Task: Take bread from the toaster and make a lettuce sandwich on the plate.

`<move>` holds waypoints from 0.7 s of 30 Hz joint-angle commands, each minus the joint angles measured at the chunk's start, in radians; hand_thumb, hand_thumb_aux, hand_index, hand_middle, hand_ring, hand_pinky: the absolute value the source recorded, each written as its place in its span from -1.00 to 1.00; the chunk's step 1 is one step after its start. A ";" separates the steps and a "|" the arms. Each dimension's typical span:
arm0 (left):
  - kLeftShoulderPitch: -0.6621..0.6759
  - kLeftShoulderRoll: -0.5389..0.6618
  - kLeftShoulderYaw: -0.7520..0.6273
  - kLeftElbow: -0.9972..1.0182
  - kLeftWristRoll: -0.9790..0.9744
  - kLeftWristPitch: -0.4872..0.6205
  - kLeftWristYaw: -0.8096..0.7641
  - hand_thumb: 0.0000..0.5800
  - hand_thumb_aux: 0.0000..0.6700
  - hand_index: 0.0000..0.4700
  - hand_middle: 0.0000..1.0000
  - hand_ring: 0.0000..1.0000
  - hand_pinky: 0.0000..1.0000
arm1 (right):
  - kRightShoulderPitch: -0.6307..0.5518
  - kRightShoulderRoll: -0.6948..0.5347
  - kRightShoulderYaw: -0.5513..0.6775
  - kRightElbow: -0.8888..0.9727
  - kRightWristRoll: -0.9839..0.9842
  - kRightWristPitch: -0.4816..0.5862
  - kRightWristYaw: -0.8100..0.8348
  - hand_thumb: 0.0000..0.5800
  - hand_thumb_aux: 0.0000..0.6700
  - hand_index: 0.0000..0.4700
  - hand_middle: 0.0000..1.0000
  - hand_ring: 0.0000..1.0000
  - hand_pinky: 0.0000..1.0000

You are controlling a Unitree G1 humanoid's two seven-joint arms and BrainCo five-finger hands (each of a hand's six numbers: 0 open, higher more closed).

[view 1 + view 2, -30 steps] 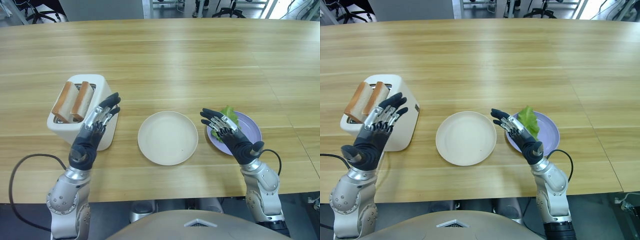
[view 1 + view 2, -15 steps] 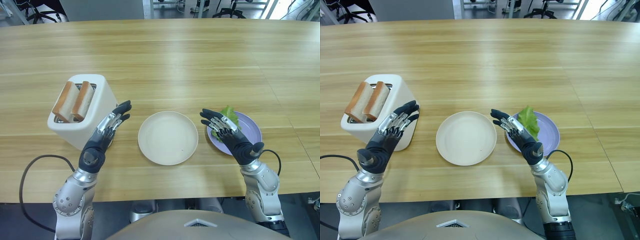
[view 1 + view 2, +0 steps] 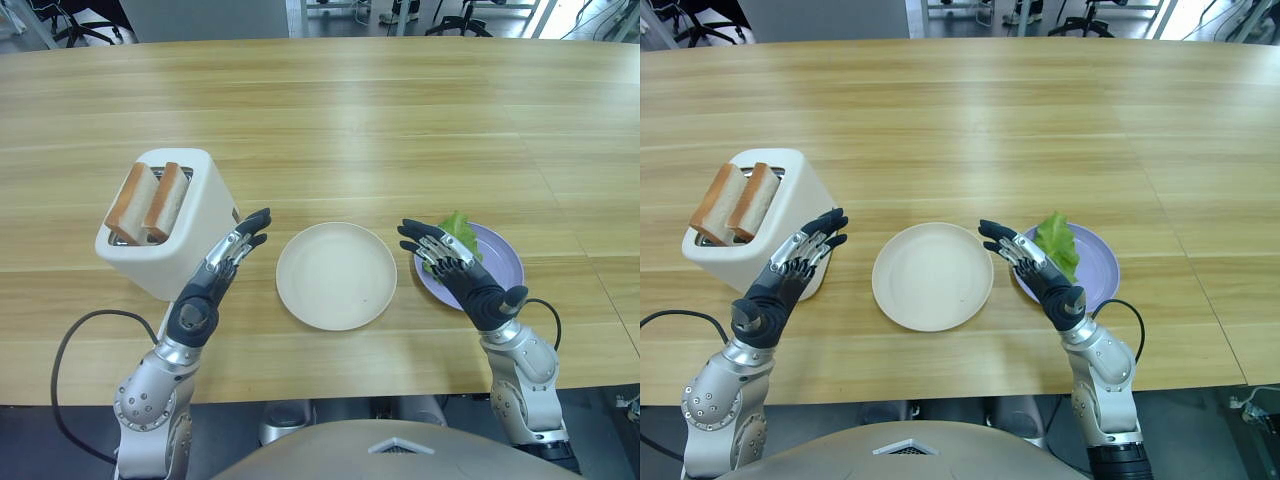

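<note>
Wood surface, toaster with two bread slices, cream plate centre, lettuce on purple plate, left hand, right hand, fingers extended, gripping nothing

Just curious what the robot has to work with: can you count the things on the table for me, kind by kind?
Toaster: 1
Bread slices: 2, both standing in the toaster
Plates: 2, a cream plate and a purple plate
Lettuce: 1 piece, on the purple plate
Total: 6
</note>
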 commanded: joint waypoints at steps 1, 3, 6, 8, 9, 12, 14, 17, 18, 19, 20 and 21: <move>0.008 0.004 -0.003 0.019 0.017 -0.002 0.001 -1.00 -1.00 -1.00 -1.00 -1.00 -1.00 | 0.000 -0.005 -0.002 -0.011 0.004 0.001 -0.001 -1.00 -1.00 -1.00 -1.00 -1.00 -1.00; 0.007 0.005 -0.001 0.022 0.018 -0.002 0.001 -1.00 -1.00 -1.00 -1.00 -1.00 -1.00 | -0.001 -0.004 -0.002 -0.009 0.003 0.000 -0.004 -1.00 -1.00 -1.00 -1.00 -1.00 -1.00; 0.006 0.005 -0.001 0.025 0.021 -0.004 0.001 -1.00 -1.00 -1.00 -1.00 -1.00 -1.00 | -0.002 -0.003 -0.002 -0.008 0.001 0.001 -0.008 -1.00 -1.00 -1.00 -1.00 -1.00 -1.00; 0.006 0.004 -0.001 0.027 0.023 -0.005 0.002 -1.00 -1.00 -1.00 -1.00 -1.00 -1.00 | -0.002 -0.002 -0.002 -0.007 -0.002 0.000 -0.012 -1.00 -1.00 -1.00 -1.00 -1.00 -1.00; 0.006 0.004 -0.001 0.028 0.024 -0.006 0.002 -1.00 -1.00 -1.00 -1.00 -1.00 -1.00 | -0.003 -0.001 -0.004 -0.006 -0.005 -0.002 -0.017 -1.00 -1.00 -1.00 -1.00 -1.00 -1.00; 0.006 0.004 -0.003 0.031 0.029 -0.008 0.003 -1.00 -1.00 -1.00 -1.00 -1.00 -1.00 | -0.005 0.002 -0.008 -0.003 -0.010 -0.002 -0.028 -1.00 -1.00 -1.00 -1.00 -1.00 -1.00; 0.007 0.004 -0.004 0.033 0.034 -0.009 0.002 -1.00 -1.00 -1.00 -1.00 -1.00 -1.00 | -0.005 0.002 -0.010 -0.002 -0.015 -0.002 -0.036 -1.00 -1.00 -1.00 -1.00 -1.00 -1.00; 0.007 0.004 -0.005 0.035 0.038 -0.011 0.004 -1.00 -1.00 -1.00 -1.00 -1.00 -1.00 | -0.007 0.002 -0.011 0.002 -0.023 -0.001 -0.049 -1.00 -1.00 -1.00 -1.00 -1.00 -1.00; 0.007 0.003 -0.005 0.036 0.039 -0.011 0.004 -1.00 -1.00 -1.00 -1.00 -1.00 -1.00 | -0.008 0.002 -0.011 0.002 -0.024 -0.002 -0.051 -1.00 -1.00 -1.00 -1.00 -1.00 -1.00; 0.007 0.003 -0.005 0.036 0.041 -0.012 0.004 -1.00 -1.00 -1.00 -1.00 -1.00 -1.00 | -0.008 0.001 -0.010 0.003 -0.024 -0.002 -0.052 -1.00 -1.00 -1.00 -1.00 -1.00 -1.00; 0.006 0.003 -0.005 0.037 0.041 -0.012 0.004 -1.00 -1.00 -1.00 -1.00 -1.00 -1.00 | -0.009 0.001 -0.010 0.003 -0.025 -0.003 -0.054 -1.00 -1.00 -1.00 -1.00 -1.00 -1.00; 0.006 0.002 -0.005 0.037 0.042 -0.012 0.005 -1.00 -1.00 -1.00 -1.00 -1.00 -1.00 | -0.009 0.000 -0.010 0.004 -0.026 -0.004 -0.055 -1.00 -1.00 -1.00 -1.00 -1.00 -1.00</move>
